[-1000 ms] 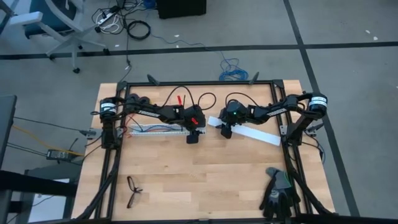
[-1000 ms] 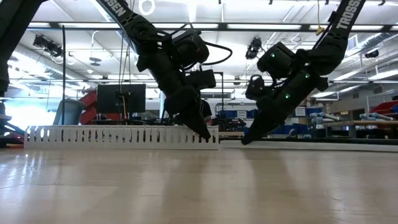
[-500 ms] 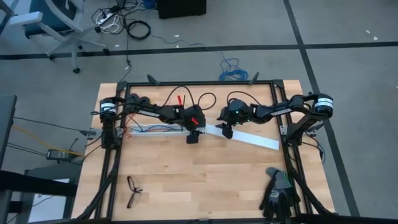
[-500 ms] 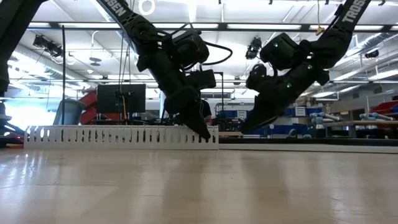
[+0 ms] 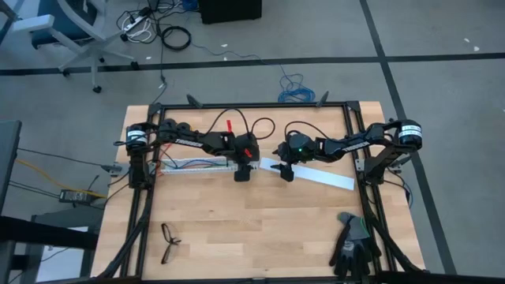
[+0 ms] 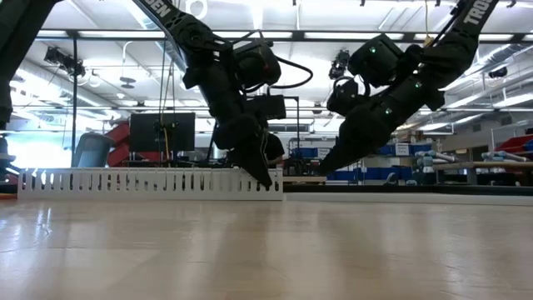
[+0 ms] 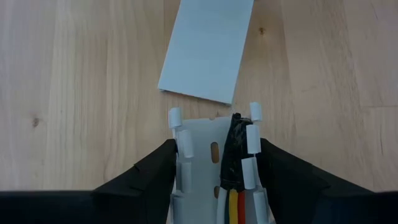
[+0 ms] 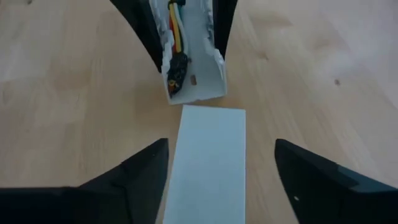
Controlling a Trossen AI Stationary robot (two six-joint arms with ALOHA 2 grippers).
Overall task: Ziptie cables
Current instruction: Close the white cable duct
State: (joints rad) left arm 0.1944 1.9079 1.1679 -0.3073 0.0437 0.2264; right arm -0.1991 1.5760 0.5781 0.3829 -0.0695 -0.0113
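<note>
The cables [image 7: 235, 202], yellow, red and white with a black-wrapped end, lie inside a long white slotted strip [image 5: 197, 166] on the table's far left. My left gripper [image 7: 216, 144] is at that strip's right end [image 6: 271, 179], shut on it. A flat white strip [image 5: 316, 175] lies on the table, its end just beyond the slotted strip's end [image 8: 193, 87]. My right gripper [image 8: 221, 143] hangs open above that flat strip's left end [image 5: 272, 166], its fingertips [image 6: 323, 169] clear of the table. No ziptie shows. My left gripper pinches the slotted strip's right end between its two fingers, one on the outside of each slotted wall [image 7: 180, 152]. The fingers slant steeply down and lie along the strip. The strip rests flat on the table.
Black eyeglasses [image 5: 168, 241] lie near the front left and dark gloves [image 5: 353, 243] at the front right. A small red strip shows beside my left arm. The black frame [image 5: 252, 103] borders the table. Bare wood [image 5: 252, 221] spans the near half.
My right gripper has risen off the table. The flat white strip's left end has swung toward the near edge, in line with the slotted strip's end. The slotted strip, held by my left gripper, has shifted slightly toward the table's left.
</note>
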